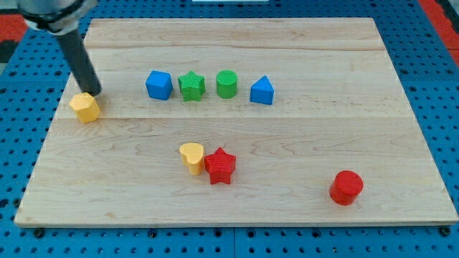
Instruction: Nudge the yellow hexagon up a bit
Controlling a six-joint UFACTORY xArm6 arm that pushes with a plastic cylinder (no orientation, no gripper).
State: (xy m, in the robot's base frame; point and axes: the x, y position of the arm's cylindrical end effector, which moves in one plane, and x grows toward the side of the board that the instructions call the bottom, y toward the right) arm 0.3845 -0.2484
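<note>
The yellow hexagon [85, 107] lies near the board's left edge, in the upper half of the view. My tip [94, 92] stands just above and slightly right of it, touching or nearly touching its upper right side. The dark rod rises from there to the view's top left corner.
A row sits right of the hexagon: blue cube [158, 84], green star [191, 86], green cylinder [226, 84], blue triangular block [262, 91]. Lower, a yellow heart [192, 157] touches a red star [220, 166]. A red cylinder [346, 187] lies at lower right. The wooden board [301, 143] rests on blue pegboard.
</note>
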